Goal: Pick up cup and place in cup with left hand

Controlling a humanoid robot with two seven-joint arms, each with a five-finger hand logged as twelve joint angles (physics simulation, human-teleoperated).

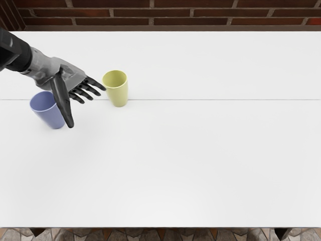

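Two cups stand apart on the surface [180,160], the blue cup [49,115] partly behind the left hand [66,76] and the yellow cup [118,93] just beyond its fingertips. Neither sits inside the other. The hand's fingers are spread, holding nothing, so the grasp, the lift and the placing all seem left to do; which cup goes into which, I cannot tell.
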